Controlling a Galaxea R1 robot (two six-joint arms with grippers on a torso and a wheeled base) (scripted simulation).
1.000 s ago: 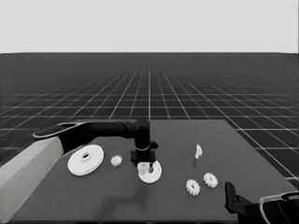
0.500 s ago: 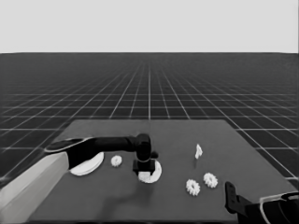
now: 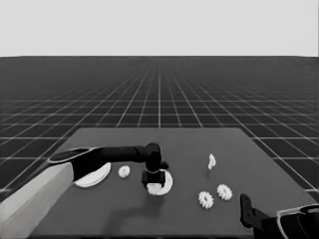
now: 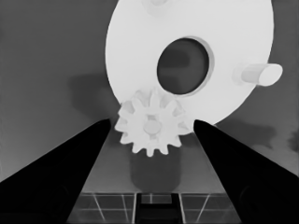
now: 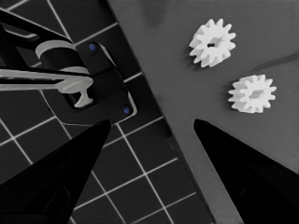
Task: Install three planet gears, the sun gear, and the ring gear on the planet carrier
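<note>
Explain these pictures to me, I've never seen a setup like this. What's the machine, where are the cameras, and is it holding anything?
It is a simulated two-armed robot at a dark table. The head view looks down across the table; the other two come from cameras on each wrist.

The left gripper is over the smaller round part, fingers open either side of a gear sitting on a peg, not gripped. The right gripper waits at the near right corner, open, holding nothing.

Also on the table: the larger round part, three loose gears and a thin white piece.
</note>
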